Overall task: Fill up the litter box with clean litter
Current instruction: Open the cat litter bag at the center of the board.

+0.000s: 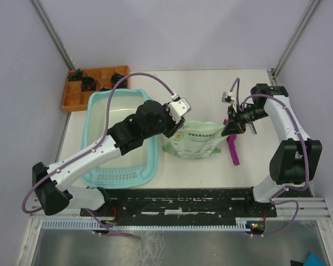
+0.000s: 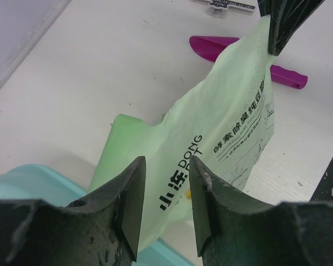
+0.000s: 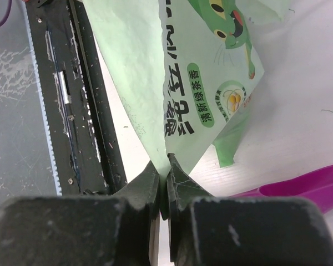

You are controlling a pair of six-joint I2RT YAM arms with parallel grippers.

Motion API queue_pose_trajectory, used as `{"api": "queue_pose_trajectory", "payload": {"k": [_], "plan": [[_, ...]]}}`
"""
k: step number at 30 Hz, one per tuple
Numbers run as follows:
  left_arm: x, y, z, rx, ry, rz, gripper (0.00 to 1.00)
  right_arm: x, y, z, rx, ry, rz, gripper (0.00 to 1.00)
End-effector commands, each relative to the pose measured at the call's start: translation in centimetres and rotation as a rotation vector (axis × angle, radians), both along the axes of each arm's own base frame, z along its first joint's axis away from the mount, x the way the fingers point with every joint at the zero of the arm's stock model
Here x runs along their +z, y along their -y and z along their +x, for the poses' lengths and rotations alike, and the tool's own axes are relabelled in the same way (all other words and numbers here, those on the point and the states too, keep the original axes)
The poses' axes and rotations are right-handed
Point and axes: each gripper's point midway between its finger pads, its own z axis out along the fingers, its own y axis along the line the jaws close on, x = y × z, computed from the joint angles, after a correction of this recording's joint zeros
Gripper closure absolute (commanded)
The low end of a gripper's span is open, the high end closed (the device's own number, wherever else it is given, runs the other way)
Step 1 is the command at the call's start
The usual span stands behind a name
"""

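The right claw (image 3: 166,166) pinches the green bag (image 2: 222,127) printed "DONG".

The bag (image 2: 233,127) looked thin, creased, softly sheened film; the scoop (image 2: 211,47) was glossy magenta plastic; the litter box (image 1: 108,111) was smooth teal plastic.

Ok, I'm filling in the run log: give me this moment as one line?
right pincer: shut on litter bag corner | left pincer: open at bag edge | litter box: floor bare | magenta scoop: beside bag
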Motion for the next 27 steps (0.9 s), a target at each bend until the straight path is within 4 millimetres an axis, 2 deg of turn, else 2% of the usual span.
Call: {"api": "queue_pose_trajectory", "payload": {"k": [1, 6, 10, 13, 20, 23, 27], "plan": [[0.6, -1.1, -0.4, 0.045, 0.006, -0.037, 0.55, 2.4, -0.4, -0.6, -0.007, 0.041, 0.043, 0.88], [-0.9, -2.5, -0.8, 0.085, -0.013, -0.014, 0.55, 2.7, -0.4, -0.7, -0.001, 0.066, 0.037, 0.88], [-1.1, -3.3, -0.4, 0.135, -0.002, -0.006, 0.54, 2.9, -0.2, -1.1, 0.014, 0.111, 0.022, 0.98], [-0.5, -3.4, 0.3, 0.164, 0.02, -0.004, 0.54, 2.7, 0.3, -1.0, 0.004, 0.201, -0.018, 0.98], [3.6, -2.3, 1.2, 0.17, 0.075, -0.11, 0.5, 2.3, 2.0, 0.8, -0.091, 0.512, -0.138, 0.98], [3.8, -2.0, 1.4, 0.165, 0.072, -0.097, 0.5, 1.0, 2.3, 0.9, -0.09, 0.582, -0.158, 0.98], [2.8, -2.8, 1.8, 0.19, 0.062, -0.048, 0.46, -0.2, 2.2, 0.7, -0.062, 0.604, -0.156, 0.98]]}}
